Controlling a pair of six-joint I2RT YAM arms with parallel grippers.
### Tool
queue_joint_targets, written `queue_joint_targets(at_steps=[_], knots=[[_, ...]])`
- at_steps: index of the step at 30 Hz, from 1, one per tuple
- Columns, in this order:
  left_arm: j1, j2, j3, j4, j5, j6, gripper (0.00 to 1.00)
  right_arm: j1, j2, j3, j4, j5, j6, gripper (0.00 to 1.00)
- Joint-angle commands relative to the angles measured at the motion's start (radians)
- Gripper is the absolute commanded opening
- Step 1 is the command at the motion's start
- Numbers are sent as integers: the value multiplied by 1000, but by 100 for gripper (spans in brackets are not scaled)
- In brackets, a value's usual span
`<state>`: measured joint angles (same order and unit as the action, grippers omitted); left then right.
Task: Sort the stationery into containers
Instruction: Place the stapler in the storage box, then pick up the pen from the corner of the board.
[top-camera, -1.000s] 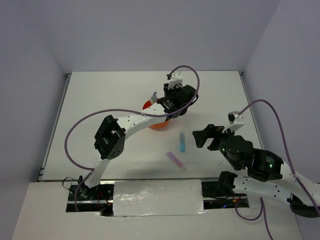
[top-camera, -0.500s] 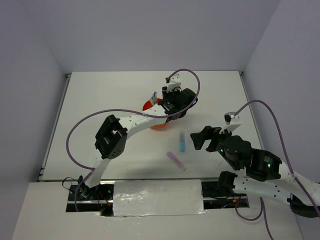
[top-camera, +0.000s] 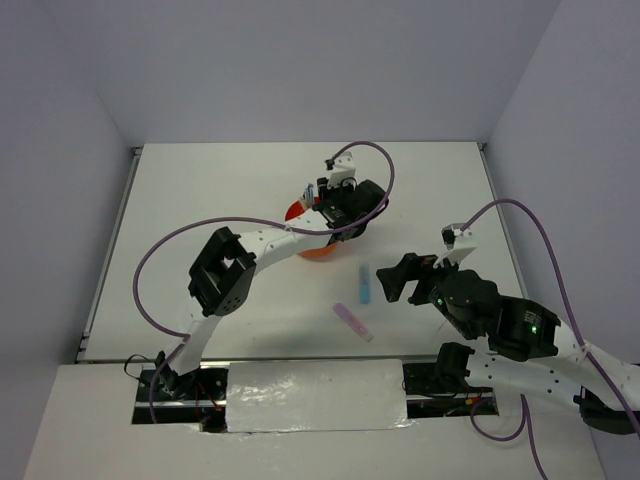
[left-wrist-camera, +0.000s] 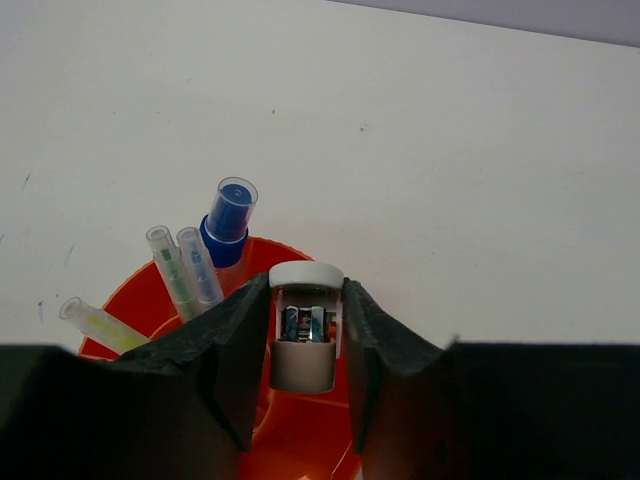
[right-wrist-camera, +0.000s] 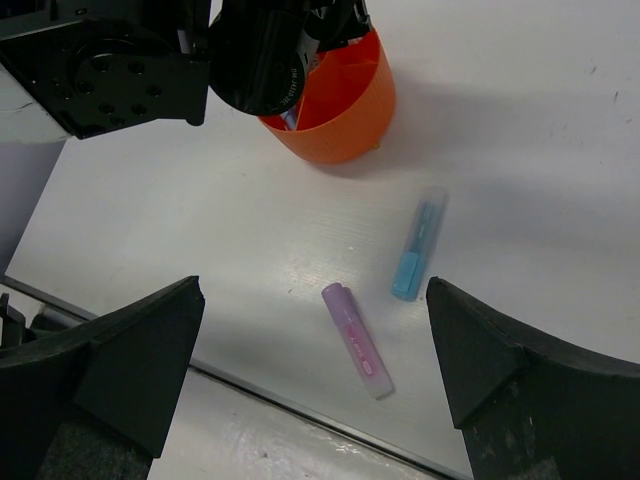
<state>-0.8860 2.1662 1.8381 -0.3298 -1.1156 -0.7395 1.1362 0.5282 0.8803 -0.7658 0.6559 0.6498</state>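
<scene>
My left pincer is pinching a small white-and-grey item, one finger against each side of it, right over the orange organiser. The organiser stands about mid-surface. At its far-left side a blue-capped marker stands upright, with two clear-capped markers leaning beside it and a yellow highlighter tilted further left. I cannot tell which compartment is under the item I hold.

My right pincer is spread wide with nothing in it, hanging above the white surface to the near right of the organiser. Under it lie two loose pieces, apart from each other: a blue marker just near-right of the organiser, and a pink marker closer to the near edge.
</scene>
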Motion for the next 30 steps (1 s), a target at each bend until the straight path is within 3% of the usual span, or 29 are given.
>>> queue_joint_targets(at_steps=[1, 4, 11, 15, 16, 18, 22, 26, 30], knots=[[7, 12, 6, 34, -4, -17, 49, 2, 9, 14, 45, -2, -16, 100], [7, 4, 6, 31, 2, -23, 63, 4, 10, 17, 48, -6, -21, 100], [7, -45, -10, 37, 19, -20, 78, 4, 15, 9, 59, -6, -27, 100], [2, -123, -26, 43, 74, -11, 87, 2, 33, -13, 57, 40, -9, 100], [2, -143, -30, 52, 120, 15, 94, 2, 48, -18, 56, 45, -4, 100], [-4, -204, -30, 51, 154, 43, 99, -16, 114, -27, 43, 45, 23, 100], [-1, -328, -23, -20, 298, 80, 99, -84, 245, -58, 52, -31, 63, 100], [1, -495, -108, -121, 394, 83, 99, -232, 402, -145, 205, -203, 36, 98], [-1, -762, -371, -166, 467, 91, 99, -279, 555, -149, 273, -259, 28, 83]])
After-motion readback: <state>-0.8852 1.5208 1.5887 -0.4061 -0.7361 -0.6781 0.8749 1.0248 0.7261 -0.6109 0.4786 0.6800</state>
